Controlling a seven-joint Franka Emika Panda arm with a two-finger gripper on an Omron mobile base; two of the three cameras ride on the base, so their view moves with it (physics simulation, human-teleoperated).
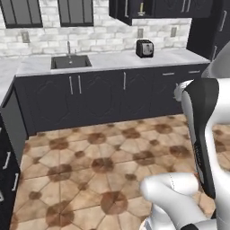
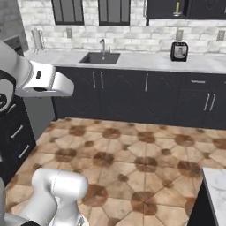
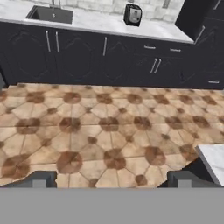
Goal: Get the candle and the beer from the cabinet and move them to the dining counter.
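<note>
Standing wide apart at the bottom of the hand view, the two dark tips of the gripper (image 3: 111, 178) hold nothing, with brown patterned floor tiles (image 3: 100, 127) between and beyond them. A white marble corner, seemingly of the dining counter (image 3: 215, 161), cuts in at 4 o'clock in that view, and the right base view catches the same corner (image 2: 216, 187) at 5 o'clock. The left base view gives instead the open cabinet (image 1: 134, 11) at 12 o'clock, with a pale yellow stick inside that looks like the candle (image 1: 142, 8); the right base view shows it (image 2: 178, 7) at 1 o'clock, cropped by the top edge. It is too small to make out its holder, and I cannot pick out a bottle beside it. A toaster (image 1: 144, 48) sits on the worktop below the cabinet, with a sink (image 1: 70, 61) well to its left.
</note>
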